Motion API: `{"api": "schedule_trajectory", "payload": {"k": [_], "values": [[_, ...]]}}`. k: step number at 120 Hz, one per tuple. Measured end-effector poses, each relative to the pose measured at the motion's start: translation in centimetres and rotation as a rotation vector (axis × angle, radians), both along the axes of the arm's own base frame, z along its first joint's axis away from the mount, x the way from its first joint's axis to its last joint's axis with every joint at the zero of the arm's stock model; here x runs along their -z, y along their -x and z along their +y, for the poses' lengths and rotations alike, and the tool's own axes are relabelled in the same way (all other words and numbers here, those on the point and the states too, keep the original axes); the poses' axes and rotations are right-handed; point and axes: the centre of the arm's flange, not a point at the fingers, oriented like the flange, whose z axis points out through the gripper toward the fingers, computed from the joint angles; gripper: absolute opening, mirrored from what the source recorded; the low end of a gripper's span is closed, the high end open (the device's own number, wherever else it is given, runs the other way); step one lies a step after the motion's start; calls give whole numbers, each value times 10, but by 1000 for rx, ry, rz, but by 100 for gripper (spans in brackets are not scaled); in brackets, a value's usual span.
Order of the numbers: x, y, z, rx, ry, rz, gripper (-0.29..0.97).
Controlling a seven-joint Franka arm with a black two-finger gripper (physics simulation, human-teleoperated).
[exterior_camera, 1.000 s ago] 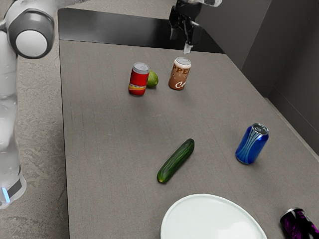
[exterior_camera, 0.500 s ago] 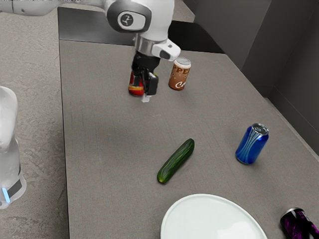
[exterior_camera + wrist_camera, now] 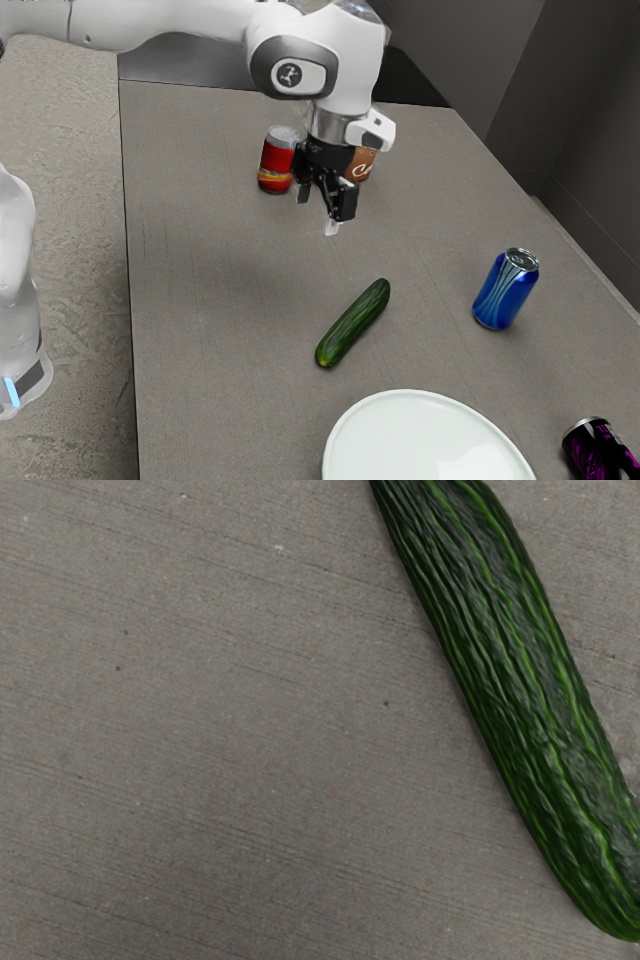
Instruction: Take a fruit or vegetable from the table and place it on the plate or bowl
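Note:
A dark green cucumber (image 3: 353, 322) lies at a slant on the grey table, a short way behind the white plate (image 3: 420, 440) at the near edge. My gripper (image 3: 325, 210) hangs open above the table, between the cans at the back and the cucumber, with nothing between its fingers. It is above and behind the cucumber's far end, toward the exterior view's left. In the wrist view the cucumber (image 3: 510, 680) runs diagonally beside the spot under my hand, on bare table.
A red can (image 3: 277, 160) and a brown can (image 3: 362, 165) stand just behind my hand. A blue can (image 3: 505, 290) stands at the exterior view's right and a purple can (image 3: 600, 450) at the lower right corner. The table's edge runs along the left.
My arm has swung down from the table's far edge, past the red can, toward the cucumber. The lime beside the red can is now hidden behind my hand. Nothing on the table moved.

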Motion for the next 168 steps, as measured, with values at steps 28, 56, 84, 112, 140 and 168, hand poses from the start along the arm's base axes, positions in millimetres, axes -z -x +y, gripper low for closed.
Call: {"api": "schedule_trajectory", "payload": {"k": [28,56,84,112,140,168], "values": [[-1,-18,-63,37,10,-19,68],[24,-33,-80,15,20,2,68],[44,-46,-78,-26,26,10,68],[68,-62,-74,-59,35,20,68],[85,-67,-64,-94,38,25,68],[103,-77,-54,-125,46,24,68]]}}
